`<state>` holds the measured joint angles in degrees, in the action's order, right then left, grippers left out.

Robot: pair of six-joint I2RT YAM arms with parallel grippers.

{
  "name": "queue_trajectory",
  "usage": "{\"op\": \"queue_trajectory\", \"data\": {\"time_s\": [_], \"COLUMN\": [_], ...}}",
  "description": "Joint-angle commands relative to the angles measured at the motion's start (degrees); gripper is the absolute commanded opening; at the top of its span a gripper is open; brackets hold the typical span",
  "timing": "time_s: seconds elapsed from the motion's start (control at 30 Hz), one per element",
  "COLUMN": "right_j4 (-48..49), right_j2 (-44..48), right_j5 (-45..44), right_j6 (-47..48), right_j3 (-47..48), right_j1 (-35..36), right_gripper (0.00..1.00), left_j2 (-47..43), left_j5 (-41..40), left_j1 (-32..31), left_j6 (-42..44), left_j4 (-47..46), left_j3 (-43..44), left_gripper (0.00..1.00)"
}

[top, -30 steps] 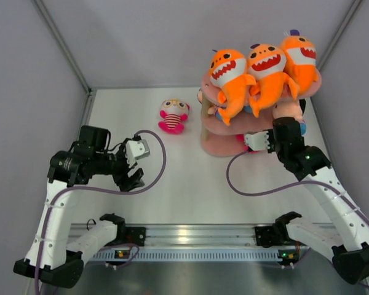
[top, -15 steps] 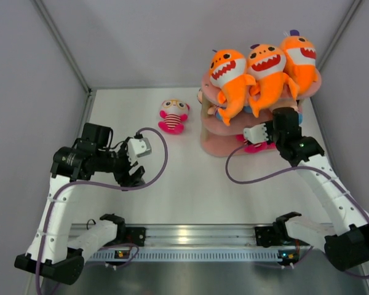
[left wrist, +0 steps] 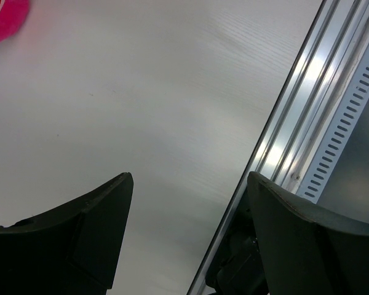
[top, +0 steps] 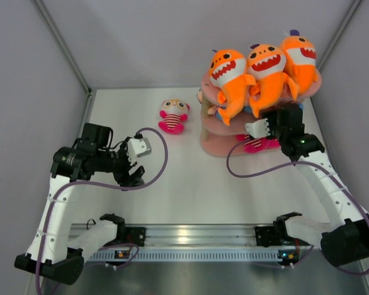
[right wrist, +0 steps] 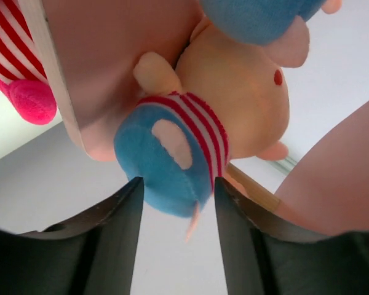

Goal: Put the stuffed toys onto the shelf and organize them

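Three orange shark plushes (top: 226,70) (top: 267,61) (top: 299,55) lie side by side on the top board of the pink shelf (top: 216,146). My right gripper (top: 288,112) reaches in at the shelf's right side. In the right wrist view its jaws (right wrist: 178,184) stand apart, open, with the blue-suited doll (right wrist: 190,153) resting just past the tips against a pink board (right wrist: 111,61). A pink-striped doll (top: 258,145) lies on the bottom board. Another pink-striped doll (top: 173,115) sits on the table left of the shelf. My left gripper (top: 135,178) hangs open over bare table (left wrist: 190,178).
A metal rail (top: 190,235) runs along the table's near edge, also close by the left fingers (left wrist: 307,110). A pale wooden post (right wrist: 252,187) stands behind the blue doll. Grey walls close in the table at the back and on both sides.
My right gripper has pushed further into the shelf with the blue doll and its jaws have parted, letting the doll go. The left arm has barely shifted.
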<state>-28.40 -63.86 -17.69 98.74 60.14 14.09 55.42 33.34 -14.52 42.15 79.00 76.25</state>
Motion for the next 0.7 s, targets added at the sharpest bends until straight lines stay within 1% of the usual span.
{"op": "queue_trajectory", "data": {"time_s": [0.0,0.07,0.33,0.47,0.5,0.53,0.57,0.6,0.63,0.67], "right_j4": [2.65,2.48,-0.16,-3.23,-4.54,-6.91,-8.41,-9.47,-10.43,-12.62], "right_j2": [2.68,3.9,10.06,14.45,15.16,15.77,16.65,17.01,17.27,17.71], "right_j5": [1.52,1.52,2.22,3.28,4.06,4.51,5.29,5.56,5.74,6.44], "right_j6": [0.66,0.75,-1.18,-6.53,-9.5,-11.18,-12.68,-16.09,-17.86,-19.62], "right_j3": [1.03,0.68,-1.6,-0.38,0.15,1.2,1.64,2.26,2.52,2.61], "right_j1": [-0.82,-0.82,-0.55,2.78,3.57,5.23,6.03,6.82,8.4,9.2], "right_gripper": [0.51,0.57,0.62,0.62,0.63,0.63,0.63,0.63,0.63,0.63], "left_j2": [0.22,0.48,1.09,2.94,3.72,4.69,7.05,8.55,10.31,14.33], "left_j5": [1.11,1.02,1.55,-1.34,-2.31,-3.27,-5.63,-6.96,-8.45,-11.6], "left_j1": [0.02,0.02,0.02,0.02,0.02,0.02,0.02,0.02,-0.07,-0.07], "left_j6": [0.39,0.48,-0.23,-5.75,-7.07,-10.13,-11.72,-13.39,-16.72,-18.14], "left_j4": [-1.75,-1.75,-2.18,-6.22,-8.14,-9.03,-10.17,-10.97,-12.71,-13.52], "left_j3": [0.22,0.22,0.48,-1.01,-0.84,-0.49,0.47,1.26,2.23,4.15], "left_gripper": [0.81,0.81,0.81,0.81,0.8,0.79,0.78,0.77,0.76,0.7]}}
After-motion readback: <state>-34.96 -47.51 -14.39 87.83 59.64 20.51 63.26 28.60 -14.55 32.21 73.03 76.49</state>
